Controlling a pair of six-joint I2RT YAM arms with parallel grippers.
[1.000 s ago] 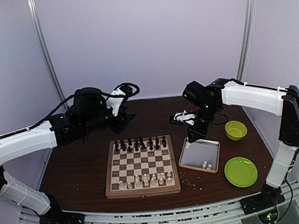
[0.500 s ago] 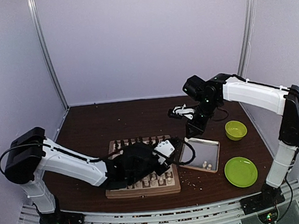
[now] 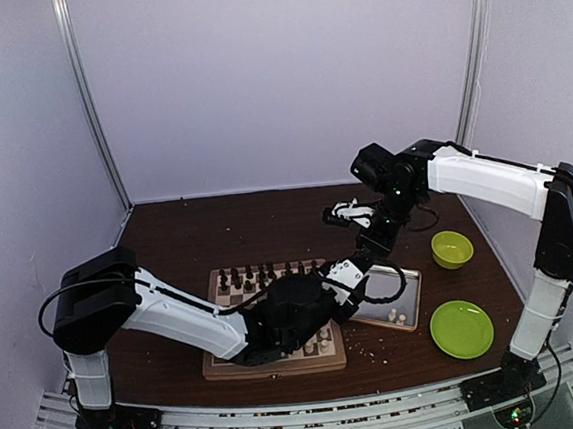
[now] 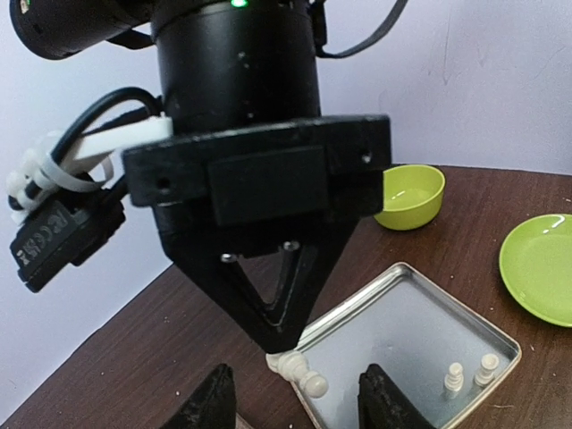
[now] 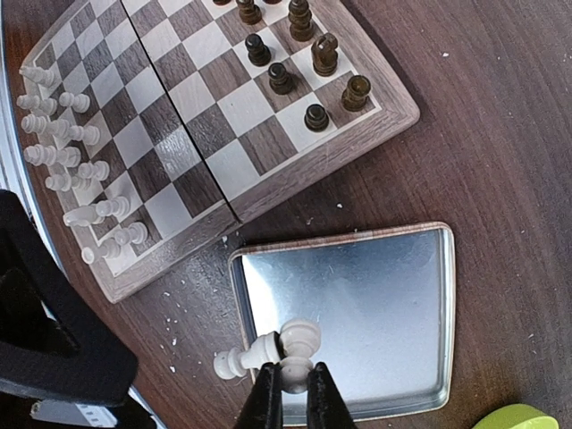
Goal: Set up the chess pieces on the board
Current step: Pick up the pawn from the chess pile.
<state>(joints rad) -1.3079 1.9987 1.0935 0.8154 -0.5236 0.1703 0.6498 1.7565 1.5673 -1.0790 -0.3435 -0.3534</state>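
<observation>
In the top view, the left arm (image 3: 196,323) is stretched across the board (image 3: 280,369), ending at its right edge just beside the tray (image 3: 405,286). The right fingers (image 3: 364,258) are hung over the tray's far-left corner. Two spare pieces (image 3: 396,317) are left standing in the tray's near corner.

In the left wrist view, the left fingers (image 4: 295,402) are spread with nothing gripped. The held piece (image 4: 299,375) is seen straight ahead, framed in their gap, over the tray's corner.

In the right wrist view, the right fingers (image 5: 292,375) are pressed onto the held piece, which lies crosswise, its long axis level rather than upright. Whether one piece or two is pinched cannot be told. A hand-over to the nearer left fingers is judged likely, and the piece would need turning upright.
</observation>
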